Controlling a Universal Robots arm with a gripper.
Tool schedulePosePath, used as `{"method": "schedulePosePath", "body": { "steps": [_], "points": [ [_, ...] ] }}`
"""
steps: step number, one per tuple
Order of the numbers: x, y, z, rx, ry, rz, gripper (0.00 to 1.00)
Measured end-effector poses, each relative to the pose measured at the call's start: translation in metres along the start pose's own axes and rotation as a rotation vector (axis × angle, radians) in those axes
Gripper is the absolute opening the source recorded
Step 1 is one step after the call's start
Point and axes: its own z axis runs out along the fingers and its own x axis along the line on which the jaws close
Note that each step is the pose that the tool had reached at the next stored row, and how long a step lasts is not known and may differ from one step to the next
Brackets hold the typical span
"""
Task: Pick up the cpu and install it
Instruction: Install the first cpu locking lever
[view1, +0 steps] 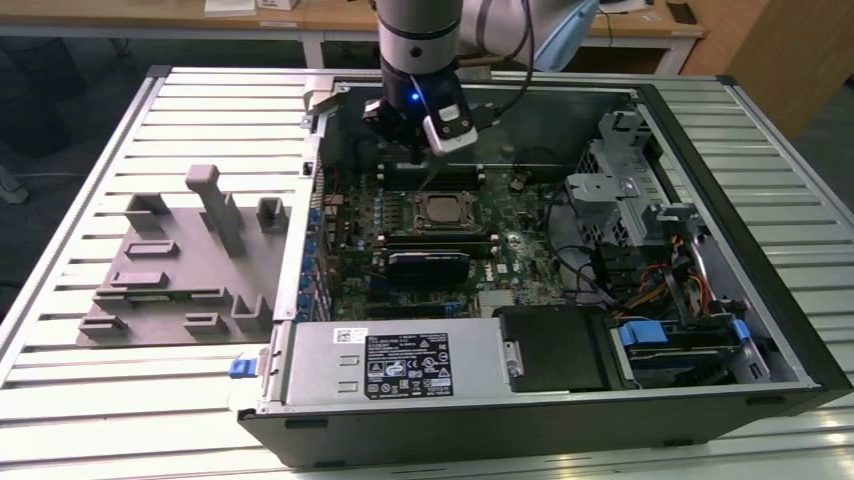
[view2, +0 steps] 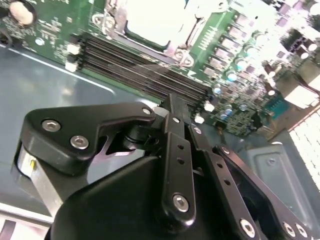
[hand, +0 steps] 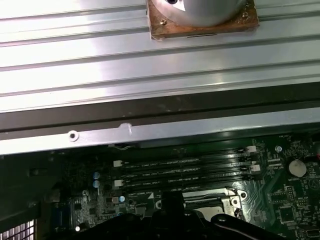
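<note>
The cpu (view1: 438, 212) is a silver-grey square lying flat in the metal-framed socket on the green motherboard (view1: 400, 290) inside the open computer case. In the second wrist view the cpu (view2: 150, 20) shows as a bright pale square beyond the memory slots (view2: 145, 70). In the first wrist view the socket frame (hand: 227, 196) shows past the fingertips. My gripper (view1: 431, 160) hangs above the memory slots, a little behind the socket and apart from the chip. Its black fingers (view2: 176, 145) lie together, and the gripper (view2: 172, 100) is shut with nothing seen between them.
A grey plastic fixture tray (view1: 174, 265) with upright posts lies on the slatted table at the exterior view's left. The case holds a power supply (view1: 400, 365) at the front, a black drive (view1: 567, 345) beside it, and cables and a drive cage (view1: 627, 200) at the right.
</note>
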Motion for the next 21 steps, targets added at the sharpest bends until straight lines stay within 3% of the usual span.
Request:
{"method": "schedulePosePath", "body": {
  "steps": [6, 8, 13, 21],
  "points": [
    [-0.0035, 0.0003, 0.0001, 0.0014, 0.0014, 0.001, 0.11],
    [-0.0035, 0.0003, 0.0004, 0.0081, -0.0025, 0.008, 0.11],
    [-0.0035, -0.0002, 0.002, 0.0303, -0.0396, 0.053, 0.11],
    [-0.0035, -0.0008, 0.0049, 0.0364, -0.1013, 0.072, 0.11]
  ]
}}
